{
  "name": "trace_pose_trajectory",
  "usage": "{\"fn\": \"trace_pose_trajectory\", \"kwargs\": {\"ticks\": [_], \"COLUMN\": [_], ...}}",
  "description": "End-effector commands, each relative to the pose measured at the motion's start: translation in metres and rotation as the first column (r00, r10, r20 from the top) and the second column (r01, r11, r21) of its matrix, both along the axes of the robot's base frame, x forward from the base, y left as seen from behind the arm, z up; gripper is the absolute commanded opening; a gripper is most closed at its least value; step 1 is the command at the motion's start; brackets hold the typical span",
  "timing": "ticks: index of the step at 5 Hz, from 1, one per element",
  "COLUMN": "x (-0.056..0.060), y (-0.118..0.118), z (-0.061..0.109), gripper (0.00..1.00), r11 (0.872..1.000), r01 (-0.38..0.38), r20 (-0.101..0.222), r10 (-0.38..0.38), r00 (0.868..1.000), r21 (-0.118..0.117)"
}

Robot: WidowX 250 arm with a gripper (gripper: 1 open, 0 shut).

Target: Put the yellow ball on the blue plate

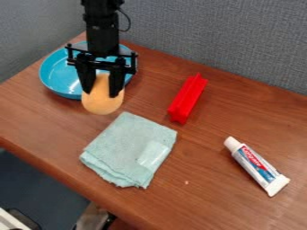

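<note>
The yellow ball (103,99) is an orange-yellow egg shape just off the right front rim of the blue plate (50,83), a turquoise dish at the table's back left. My gripper (102,86) comes straight down from above, its black fingers (86,81) on either side of the ball's upper half, shut on it. Whether the ball touches the wooden table I cannot tell. The arm hides the plate's right rim.
A red block (188,97) lies to the right of the ball. In front lies a pale teal folded cloth (129,149). A toothpaste tube (257,165) lies at the right front. The table edge runs diagonally along the front left.
</note>
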State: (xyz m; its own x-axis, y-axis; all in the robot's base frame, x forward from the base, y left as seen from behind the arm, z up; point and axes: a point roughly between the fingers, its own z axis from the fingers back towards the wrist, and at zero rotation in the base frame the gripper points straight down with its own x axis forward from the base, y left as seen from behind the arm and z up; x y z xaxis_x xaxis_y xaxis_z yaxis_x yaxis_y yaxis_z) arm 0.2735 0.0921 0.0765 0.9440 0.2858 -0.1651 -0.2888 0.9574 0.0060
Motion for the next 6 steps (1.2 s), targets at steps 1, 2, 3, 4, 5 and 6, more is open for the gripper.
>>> {"fn": "trace_pose_trajectory", "kwargs": {"ticks": [1,2,3,4,5,6], "x": [0.0014,0.0008,0.0001,-0.0005,-0.0008,-0.0009], "y": [0.0016,0.0038,0.0056,0.0071,0.0082,0.0091], "z": [0.0042,0.0029,0.0022,0.0017,0.0013,0.0009], "gripper": [0.0,0.0,0.0,0.0,0.0,0.0], "r11": [1.0,0.999,0.998,0.997,0.996,0.994], "r01": [0.027,0.046,0.063,0.079,0.093,0.107], "r20": [0.014,0.008,0.004,0.001,0.0,-0.001], "r10": [-0.027,-0.046,-0.064,-0.079,-0.093,-0.107], "r00": [1.0,0.999,0.998,0.997,0.996,0.994], "r21": [0.014,0.014,0.014,0.013,0.012,0.011]}}
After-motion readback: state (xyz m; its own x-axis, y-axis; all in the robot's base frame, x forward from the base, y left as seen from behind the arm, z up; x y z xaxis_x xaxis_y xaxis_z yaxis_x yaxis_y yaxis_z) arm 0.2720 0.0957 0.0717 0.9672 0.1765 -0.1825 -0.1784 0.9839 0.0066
